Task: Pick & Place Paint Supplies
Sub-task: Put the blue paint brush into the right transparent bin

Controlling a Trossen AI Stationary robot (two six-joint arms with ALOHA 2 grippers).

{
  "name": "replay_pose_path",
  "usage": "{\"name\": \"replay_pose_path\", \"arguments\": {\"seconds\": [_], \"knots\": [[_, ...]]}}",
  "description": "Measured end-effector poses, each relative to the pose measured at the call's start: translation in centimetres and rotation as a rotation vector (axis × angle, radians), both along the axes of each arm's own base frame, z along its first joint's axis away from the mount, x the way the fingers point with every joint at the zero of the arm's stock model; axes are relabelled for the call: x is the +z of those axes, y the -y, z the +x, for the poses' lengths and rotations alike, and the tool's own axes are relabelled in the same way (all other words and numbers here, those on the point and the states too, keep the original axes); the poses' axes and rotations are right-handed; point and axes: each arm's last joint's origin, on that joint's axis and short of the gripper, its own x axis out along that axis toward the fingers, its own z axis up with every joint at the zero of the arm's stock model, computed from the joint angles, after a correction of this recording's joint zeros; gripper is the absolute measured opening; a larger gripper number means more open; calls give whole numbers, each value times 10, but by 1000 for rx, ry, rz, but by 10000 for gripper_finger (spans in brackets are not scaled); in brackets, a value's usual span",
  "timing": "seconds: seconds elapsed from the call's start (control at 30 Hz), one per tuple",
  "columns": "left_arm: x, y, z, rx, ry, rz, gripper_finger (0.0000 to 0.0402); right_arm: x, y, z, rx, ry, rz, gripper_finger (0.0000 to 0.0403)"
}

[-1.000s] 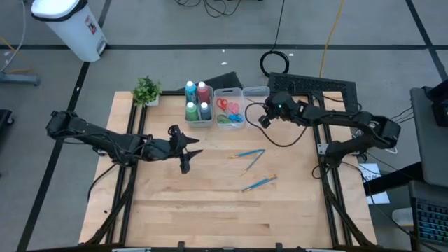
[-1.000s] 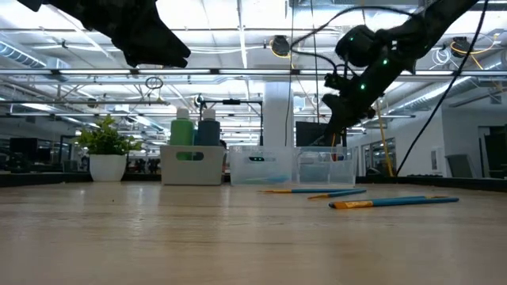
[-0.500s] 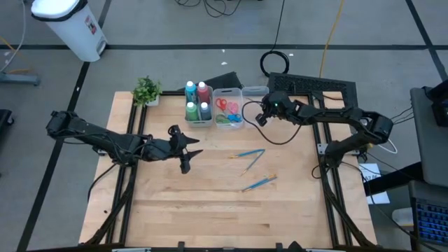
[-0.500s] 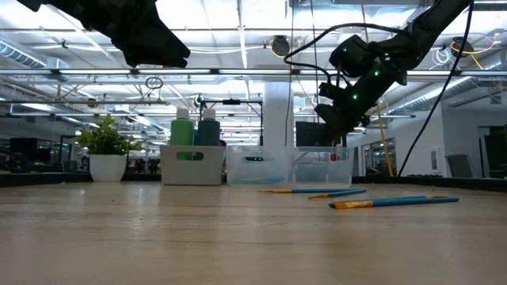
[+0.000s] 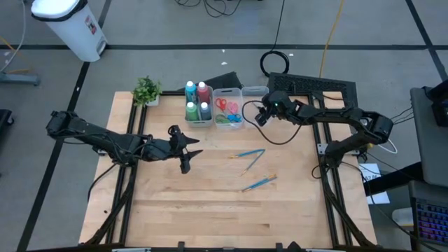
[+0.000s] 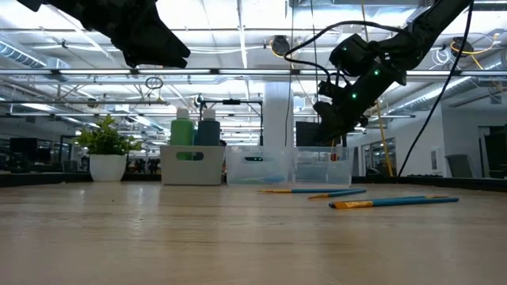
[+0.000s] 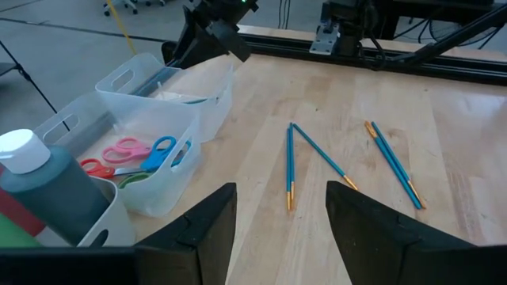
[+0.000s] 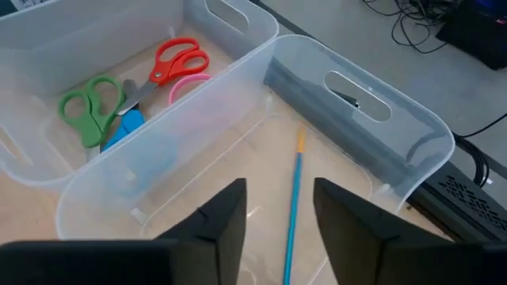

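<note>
Pale wooden planks make up the table [image 5: 210,210], which stands in a big workshop with bright ceiling strips showing behind it in the low view. Along the far edge I see a small potted plant [image 5: 147,89] and three clear bins in a row. One bin [image 5: 198,105] holds the four paint bottles [image 5: 197,101] standing upright, packed close so they do not tip. The middle bin [image 8: 95,47] holds the scissors [image 8: 170,63] lying flat in a loose pile, red, green, pink and blue handles together.

My right gripper [image 8: 273,218] hangs just above the third bin [image 8: 356,134], the one on the right end of the row. Its fingers stand apart with nothing between them, and one blue brush with an orange end [image 8: 295,190] lies on the bin floor directly beneath. I judge that brush has just been let go there, since it sits straight under the gap.

My left gripper [image 7: 277,229] waits over the middle-left of the table, also parted and empty, pointed toward the brushes.

Five brushes [image 5: 250,159] lie on the bare wood, well apart from the bins: three meeting in a narrow V and two side by side nearer me. Those are what is left to sort, I reckon. Being thin and flat against the planks, they will need a low, careful pinch, and the V brushes touching at the tips could drag along together.
</note>
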Motion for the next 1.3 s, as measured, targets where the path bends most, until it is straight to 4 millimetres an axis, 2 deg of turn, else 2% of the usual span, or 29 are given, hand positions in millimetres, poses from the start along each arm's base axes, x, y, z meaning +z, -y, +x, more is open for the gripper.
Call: {"name": "replay_pose_path", "arguments": {"seconds": [0.2, 0.33, 0.53, 0.73, 0.9, 1.0, 1.17, 1.3], "knots": [[0, 0, 0, 0, 0, -1, 203, 8, -5, 0, 16, 28, -23, 177], [0, 0, 0, 1, -1, -2, 202, 26, -20, 1, 79, 70, -70, 185], [0, 0, 0, 1, -1, -2, 203, 54, -61, 3, 291, 142, -142, 178], [-1, 0, -1, 7, -9, -19, 203, 62, -111, 3, 645, 122, -115, 174], [-3, 0, -1, 21, -18, -46, 202, 50, -148, -9, 861, -50, -23, 175], [-3, 0, -1, 19, -18, -50, 202, 36, -166, -21, 909, -195, 99, 171], [-3, 0, -1, 20, -18, -49, 203, 2, -189, -38, 955, -304, 196, 164], [-3, 0, -1, 24, -17, -46, 202, -25, -200, -47, 1008, -301, 191, 160]]}}
